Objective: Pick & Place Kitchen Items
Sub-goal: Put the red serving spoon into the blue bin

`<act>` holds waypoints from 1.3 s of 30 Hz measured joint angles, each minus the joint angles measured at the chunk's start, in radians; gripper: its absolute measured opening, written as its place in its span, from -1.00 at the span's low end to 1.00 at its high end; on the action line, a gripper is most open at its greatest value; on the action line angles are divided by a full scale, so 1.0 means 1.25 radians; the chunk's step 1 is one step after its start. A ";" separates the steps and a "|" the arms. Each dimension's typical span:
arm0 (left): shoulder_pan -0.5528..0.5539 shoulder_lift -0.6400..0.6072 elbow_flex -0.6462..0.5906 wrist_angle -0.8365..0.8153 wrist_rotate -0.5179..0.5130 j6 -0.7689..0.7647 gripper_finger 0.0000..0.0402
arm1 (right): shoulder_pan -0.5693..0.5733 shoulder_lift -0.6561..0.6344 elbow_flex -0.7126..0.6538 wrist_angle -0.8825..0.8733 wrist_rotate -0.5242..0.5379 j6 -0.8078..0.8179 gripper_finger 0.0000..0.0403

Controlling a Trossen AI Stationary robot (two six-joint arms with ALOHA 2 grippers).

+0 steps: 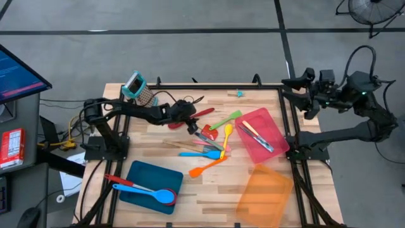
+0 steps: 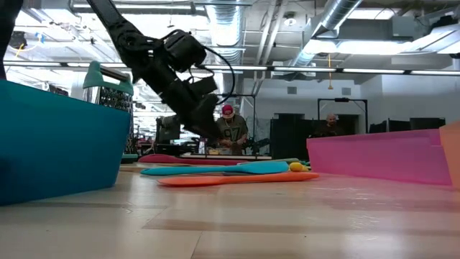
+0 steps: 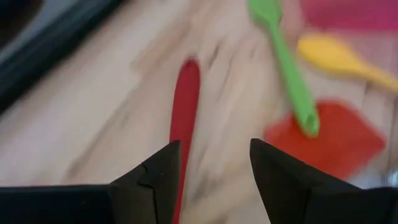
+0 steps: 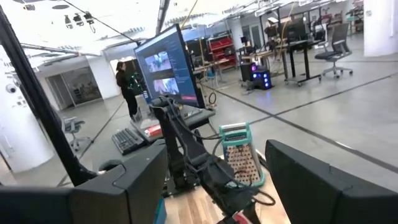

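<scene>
The left gripper (image 3: 211, 177), fingers apart and holding nothing, hovers over a slim red utensil handle (image 3: 184, 118) whose near end is cut off. The right gripper (image 4: 214, 180) waits off-table, open.

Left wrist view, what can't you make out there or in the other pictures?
- Left wrist view: red handle runs between the open left gripper fingers, blurred; contact unclear.
- Low view: blue tray wall hides its utensils.
- High view: utensils under the left gripper are covered.

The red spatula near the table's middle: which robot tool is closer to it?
Left. The left tool hovers open just over the red spatula; the right tool waits beyond the table's far right corner.
</scene>
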 joint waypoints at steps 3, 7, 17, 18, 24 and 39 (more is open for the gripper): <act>0.008 0.017 0.001 0.040 0.011 0.017 -0.12 | 0.002 -0.009 0.000 -0.007 -0.002 0.000 0.31; 0.029 0.055 0.000 0.027 0.027 -0.002 -0.12 | 0.003 -0.018 0.000 -0.031 -0.002 0.002 0.31; 0.037 0.130 0.002 0.037 0.026 -0.009 -0.16 | 0.003 -0.019 0.000 -0.041 -0.002 0.003 0.31; 0.035 0.132 0.002 0.034 0.026 -0.009 -0.19 | 0.003 -0.019 0.000 -0.042 -0.002 0.003 0.31; 0.034 0.134 0.003 0.020 0.022 -0.007 -0.65 | 0.003 -0.019 0.000 -0.042 -0.002 0.024 0.31; 0.033 0.076 -0.005 -0.017 0.061 -0.100 -0.90 | 0.003 -0.019 0.000 -0.042 -0.002 0.017 0.31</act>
